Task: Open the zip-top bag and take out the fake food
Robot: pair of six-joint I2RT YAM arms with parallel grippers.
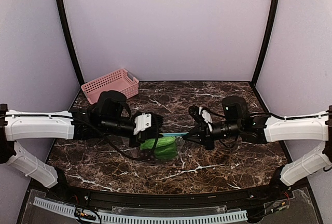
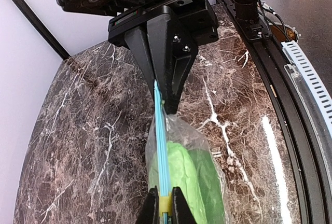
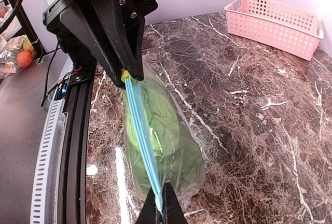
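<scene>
Left hand (image 2: 165, 209): black, two-fingered, clamped on one end of the teal-blue zip strip (image 2: 161, 146), at a small yellow tab (image 3: 126, 75).
Right hand (image 3: 161, 208): black, two-fingered, pinched on the strip's opposite end.
Small clear crinkly zip-top bag (image 3: 179, 156): strung taut between both hands, pouch hanging below the strip over mid tabletop; contact with the surface cannot be told.
Bright green plastic fake food piece (image 2: 194, 182): inside the bag.
Dark brown, white-veined marble tabletop (image 1: 233, 162).
Pink slotted plastic basket (image 1: 110, 85): far left corner, well apart.

The zip-top bag (image 1: 167, 149) lies between left tool (image 1: 155, 131) and right tool (image 1: 185, 135) (basket (image 1: 106, 91) behind-left).
</scene>
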